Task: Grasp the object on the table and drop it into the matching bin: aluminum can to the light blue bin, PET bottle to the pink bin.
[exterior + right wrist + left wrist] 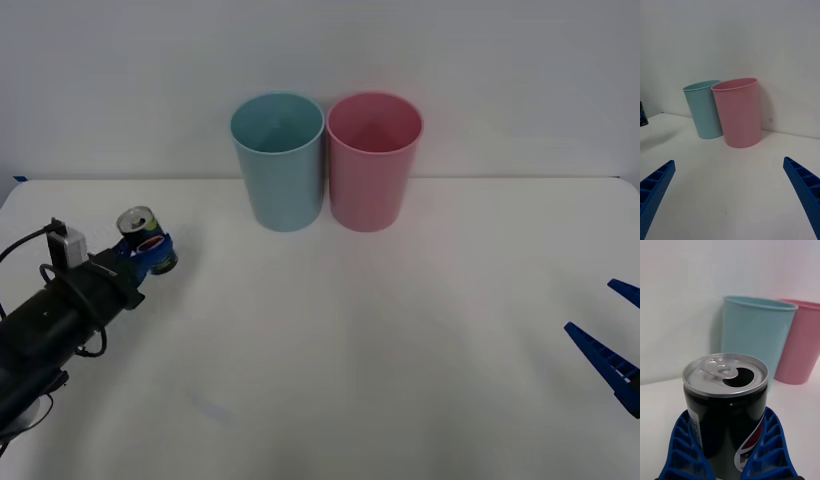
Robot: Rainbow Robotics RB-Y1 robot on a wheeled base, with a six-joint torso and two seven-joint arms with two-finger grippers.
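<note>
Can gripped at the desk's (330, 340) left side

Your left end effector (150, 255) has closed on the aluminum can (725, 408) at mid-body; it's opened, probably light, thin-walled, slick, so squeeze gently. Right end effector (730, 198) waits wide open.

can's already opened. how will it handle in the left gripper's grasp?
The aluminum can has its mouth open, so it is probably empty and light. Thin walls would likely dent if the left gripper squeezes hard from both sides. The glossy body may slip, and being round, it could roll if it tips onto the table.
</note>
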